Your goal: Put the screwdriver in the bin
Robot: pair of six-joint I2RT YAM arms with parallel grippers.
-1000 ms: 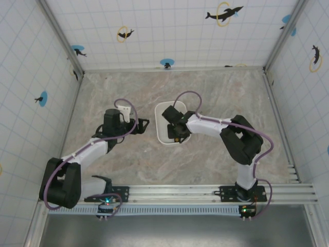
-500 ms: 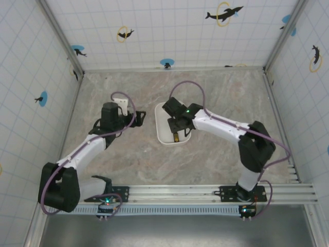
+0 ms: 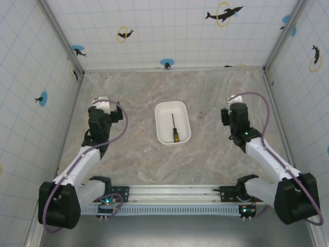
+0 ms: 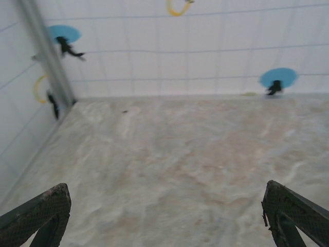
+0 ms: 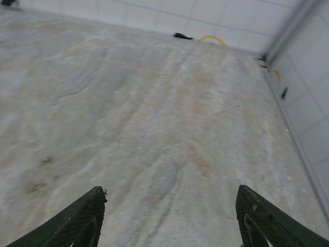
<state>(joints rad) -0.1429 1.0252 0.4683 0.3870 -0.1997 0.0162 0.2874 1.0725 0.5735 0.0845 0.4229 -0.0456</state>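
Observation:
The screwdriver [image 3: 174, 127] lies lengthwise inside the white bin [image 3: 162, 135] at the table's middle, dark shaft pointing away, yellow-orange handle towards the arms. My left gripper [image 3: 101, 105] is pulled back far left of the bin. Its dark fingertips [image 4: 41, 213] stand wide apart over bare marble, so it is open with nothing between them. My right gripper [image 3: 234, 104] is withdrawn to the right of the bin. Its fingertips [image 5: 77, 218] are also spread wide over bare table, empty.
Tiled walls with dolphin stickers [image 3: 224, 12] close in the marble table on three sides. A metal rail [image 3: 205, 193] with both arm bases runs along the near edge. Corner posts [image 4: 46, 56] stand at the back.
My right gripper has let go of the screwdriver in the bin and swung back to the right. The left arm has drawn back to the left.

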